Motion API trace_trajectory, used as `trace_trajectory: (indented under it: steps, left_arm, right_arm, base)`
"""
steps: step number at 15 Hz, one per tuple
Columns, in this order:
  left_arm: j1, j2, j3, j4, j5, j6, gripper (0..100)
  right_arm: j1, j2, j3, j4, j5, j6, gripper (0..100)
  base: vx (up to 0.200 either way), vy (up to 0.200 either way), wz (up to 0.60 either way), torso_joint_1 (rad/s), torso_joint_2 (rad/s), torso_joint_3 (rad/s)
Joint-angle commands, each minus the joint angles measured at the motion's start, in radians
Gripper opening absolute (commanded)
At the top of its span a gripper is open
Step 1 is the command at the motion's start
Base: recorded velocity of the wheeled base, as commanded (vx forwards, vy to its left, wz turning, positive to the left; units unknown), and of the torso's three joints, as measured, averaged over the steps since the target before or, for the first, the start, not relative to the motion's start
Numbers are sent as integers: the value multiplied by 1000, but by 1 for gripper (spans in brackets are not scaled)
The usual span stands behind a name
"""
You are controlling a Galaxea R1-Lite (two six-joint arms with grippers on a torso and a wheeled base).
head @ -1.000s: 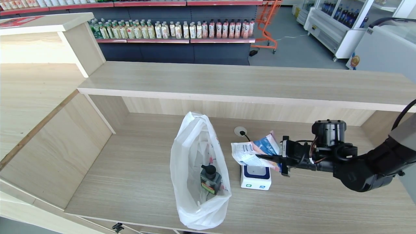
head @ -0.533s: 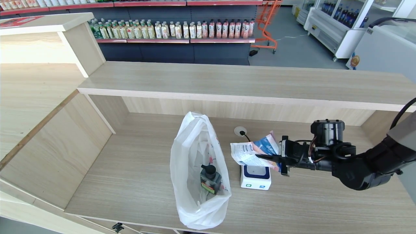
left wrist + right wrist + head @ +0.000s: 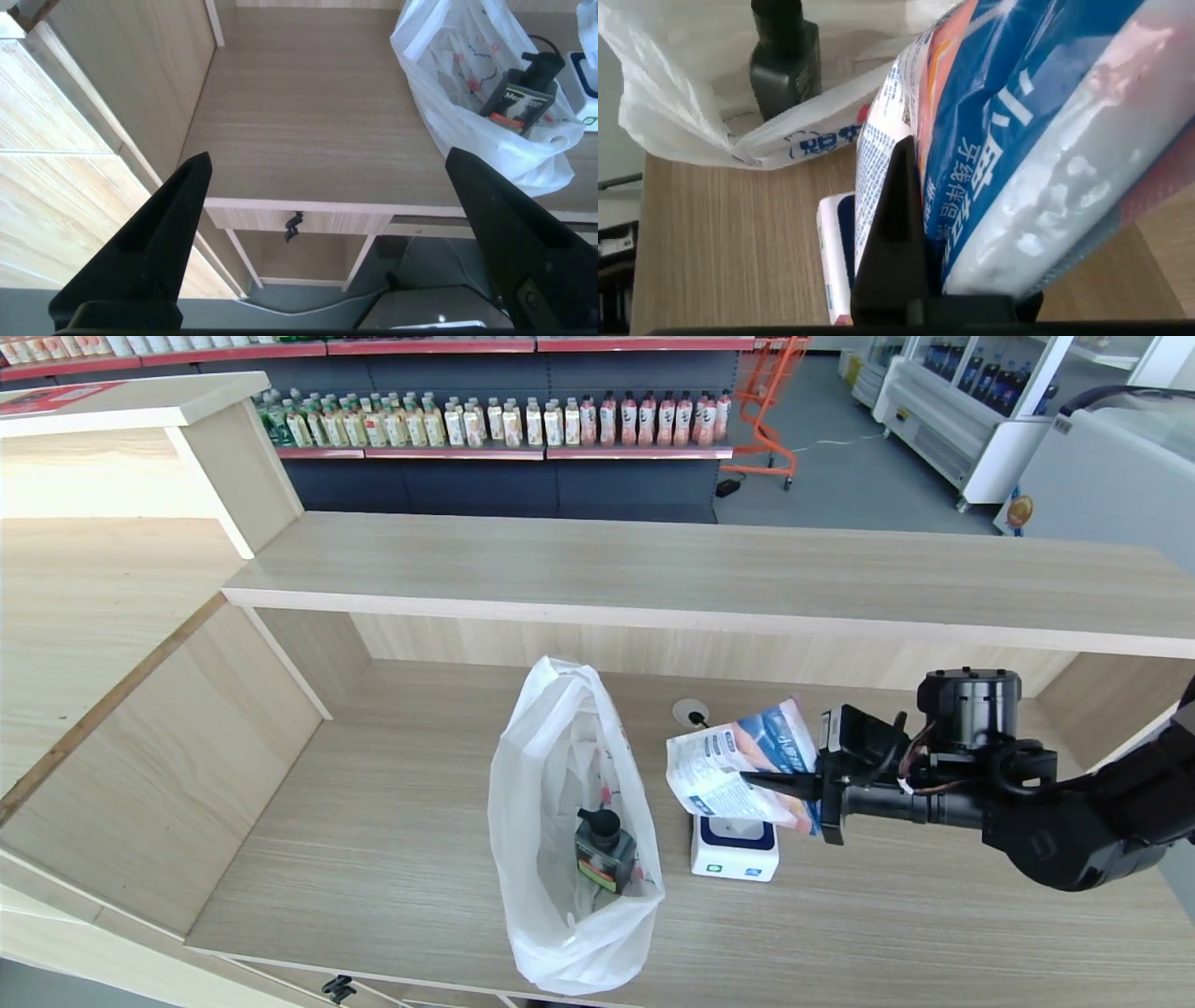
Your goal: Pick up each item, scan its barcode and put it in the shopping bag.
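While in right gripper (image 3: pixel 764 783), packet (image 3: pixel 717 763) above scanner (image 3: pixel 735 855); shopping bag (image 3: pixel 546 775) beside.

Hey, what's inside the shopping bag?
One dark pump bottle stands in the bag. Its crumpled plastic hides the bottom, so anything lying there cannot be seen. The packet is outside, in the right gripper.

Print on the goods, little of it legible from here

The packet (image 3: pixel 1036 159) carries large white characters down its blue face and a block of fine print on its white back (too small to make out). The shopping bag (image 3: pixel 799 140) has a short line of blue characters, the bottle (image 3: pixel 605 855) inside it a label with a red band, and the scanner (image 3: pixel 735 855) a small green mark at its front edge.
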Motion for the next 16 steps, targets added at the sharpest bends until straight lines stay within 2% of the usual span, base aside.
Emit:
trace_trajectory:
  steps: [1, 2, 4, 6, 10, 16]
  left_arm:
    - [0, 0, 1, 0, 0, 0, 100]
    - [0, 0, 0, 0, 0, 0, 100]
    - [0, 0, 0, 0, 0, 0, 100]
    - [0, 0, 1, 0, 0, 0, 100]
    - [0, 0, 0, 0, 0, 0, 100]
    - [0, 0, 0, 0, 0, 0, 100]
  right_arm:
    - [77, -178, -15, -4, -41, 353, 0]
    - [135, -198, -58, -4, -155, 551, 0]
    - [206, -152, -147, -1, -291, 738, 0]
    - [254, -50, -208, -6, -329, 822, 0]
    - [287, 77, -231, -29, -311, 835, 0]
    - [277, 218, -299, -47, -302, 826, 0]
  base:
    - [0, 0, 0, 0, 0, 0]
    - [0, 0, 0, 0, 0, 0]
    - [0, 0, 0, 0, 0, 0]
    - [0, 0, 0, 0, 0, 0]
    - [0, 0, 0, 0, 0, 0]
    - [0, 0, 0, 0, 0, 0]
